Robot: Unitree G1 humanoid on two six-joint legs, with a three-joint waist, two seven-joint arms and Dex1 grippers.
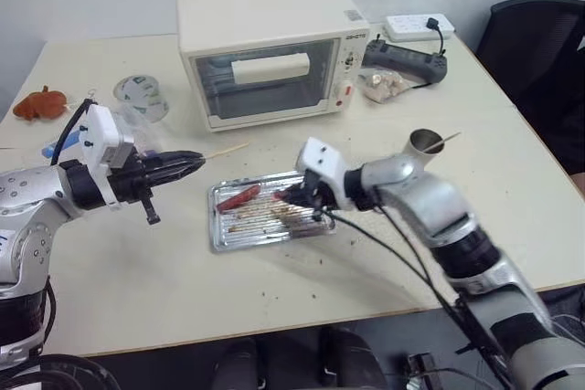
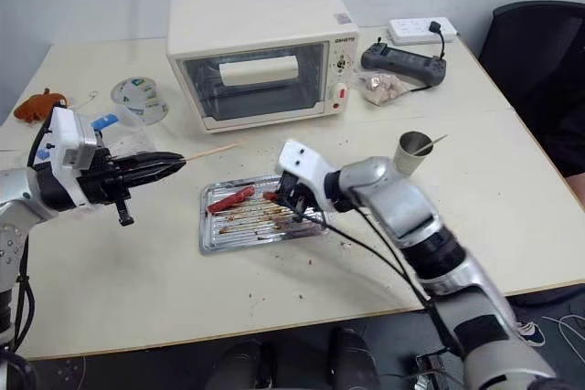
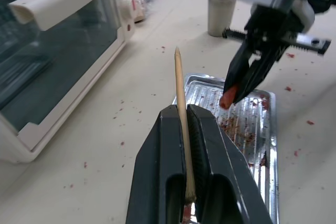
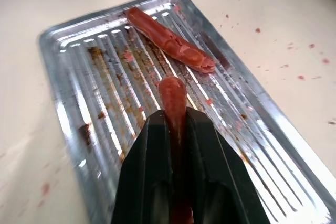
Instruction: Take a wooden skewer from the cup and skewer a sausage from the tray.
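My left gripper (image 1: 199,162) is shut on the wooden skewer (image 3: 181,103), which points level toward the tray from the left, its tip free. The silver tray (image 1: 219,235) lies at the table's middle. Just above the tray's right half, my right gripper (image 4: 173,116) is shut on the sausage (image 4: 172,95), whose red end sticks out past the fingertips toward the skewer. A second sausage (image 4: 168,40), split along its side, lies on the tray's ribbed base. The cup (image 1: 423,143) stands behind my right arm with another skewer (image 1: 448,139) in it.
A cream toaster oven (image 1: 270,52) stands behind the tray, door shut. A clear tape roll (image 1: 142,93) and an orange object (image 1: 41,102) lie at the far left. A dark handset (image 1: 407,57) and a white power strip (image 1: 419,25) lie at the back right, a black chair (image 1: 539,52) beyond. Red crumbs dot the table.
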